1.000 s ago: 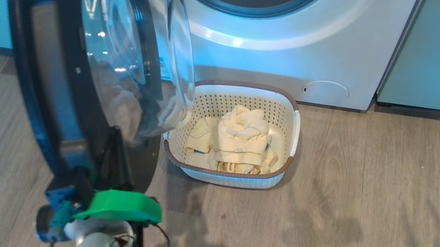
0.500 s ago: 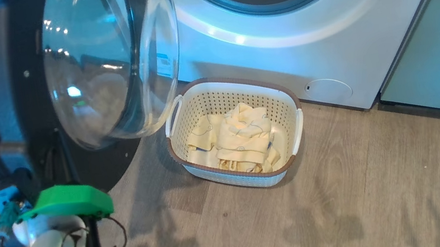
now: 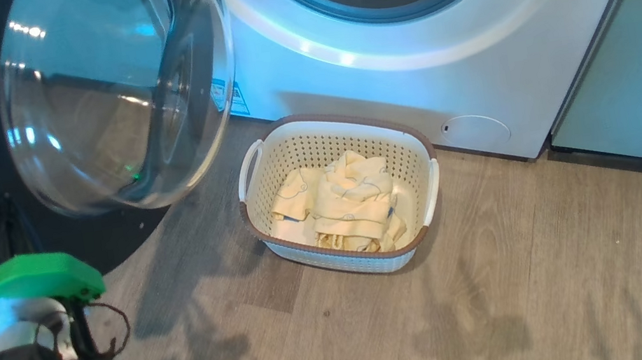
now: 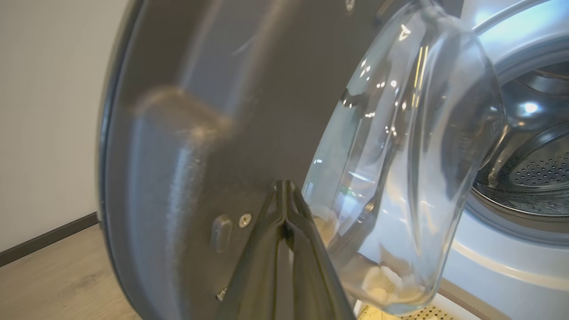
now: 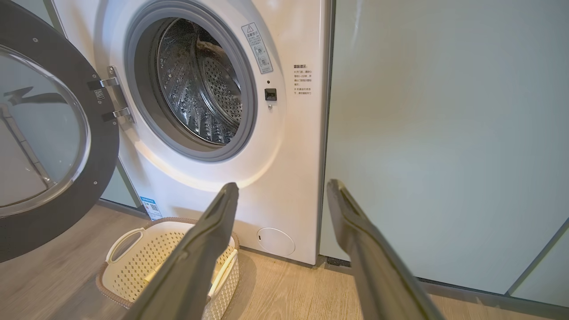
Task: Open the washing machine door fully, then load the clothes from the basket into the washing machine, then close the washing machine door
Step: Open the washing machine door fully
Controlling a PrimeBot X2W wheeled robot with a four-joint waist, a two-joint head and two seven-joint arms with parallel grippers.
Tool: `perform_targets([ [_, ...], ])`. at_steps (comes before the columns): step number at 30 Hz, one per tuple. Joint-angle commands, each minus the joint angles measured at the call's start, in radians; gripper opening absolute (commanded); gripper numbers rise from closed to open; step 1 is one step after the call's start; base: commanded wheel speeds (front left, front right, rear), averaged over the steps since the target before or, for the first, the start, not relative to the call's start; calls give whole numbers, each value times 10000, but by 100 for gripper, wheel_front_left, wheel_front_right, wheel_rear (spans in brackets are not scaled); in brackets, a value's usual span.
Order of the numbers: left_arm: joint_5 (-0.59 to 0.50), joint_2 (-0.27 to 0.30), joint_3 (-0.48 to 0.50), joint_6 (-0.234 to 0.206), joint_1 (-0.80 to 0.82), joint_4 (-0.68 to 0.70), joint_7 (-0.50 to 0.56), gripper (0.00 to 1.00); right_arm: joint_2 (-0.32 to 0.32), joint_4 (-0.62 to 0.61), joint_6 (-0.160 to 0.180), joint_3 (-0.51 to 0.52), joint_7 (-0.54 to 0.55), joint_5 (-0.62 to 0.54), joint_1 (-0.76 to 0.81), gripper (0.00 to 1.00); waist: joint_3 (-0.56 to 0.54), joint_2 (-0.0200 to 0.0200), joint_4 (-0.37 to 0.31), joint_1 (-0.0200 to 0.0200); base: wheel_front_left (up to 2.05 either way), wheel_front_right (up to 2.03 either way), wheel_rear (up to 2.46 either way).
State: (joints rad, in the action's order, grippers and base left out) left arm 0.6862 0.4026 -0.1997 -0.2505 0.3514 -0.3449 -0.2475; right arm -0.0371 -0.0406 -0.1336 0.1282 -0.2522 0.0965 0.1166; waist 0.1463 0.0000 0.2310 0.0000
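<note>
Head view shows the washing machine (image 3: 405,63) with the washing machine door (image 3: 89,101) swung wide to its left, further round than a second ago. Opening looks nearly done; loading and closing remain. The basket (image 3: 333,255) sits on the floor (image 3: 508,305) just before the machine, with the clothes (image 3: 344,202) all inside it. The left gripper (image 4: 283,195), fingers pressed together, points at the door's dark inner face, having followed it leftward. The right gripper (image 5: 282,186) hangs empty, fingers apart.

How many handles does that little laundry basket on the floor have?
2. The left handle is at the end of the basket nearest the open washing machine door; the right handle is at the opposite end. Neither is hidden.
</note>
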Motion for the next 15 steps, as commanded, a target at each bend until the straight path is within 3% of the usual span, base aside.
perform_targets([
  [1, -122, 550, 578, -2197, 623, 80, -137, 0, -131, -290, 29, -195, -95, 16, -336, 100, 42, 0, 5, 0, 0, 0, 0],
  [15, -612, 730, 1452, -1536, 1585, -1405, -142, 0, -131, -291, 29, -156, -95, -65, -501, 100, 291, 0, -155, 0, 0, 0, 0],
])
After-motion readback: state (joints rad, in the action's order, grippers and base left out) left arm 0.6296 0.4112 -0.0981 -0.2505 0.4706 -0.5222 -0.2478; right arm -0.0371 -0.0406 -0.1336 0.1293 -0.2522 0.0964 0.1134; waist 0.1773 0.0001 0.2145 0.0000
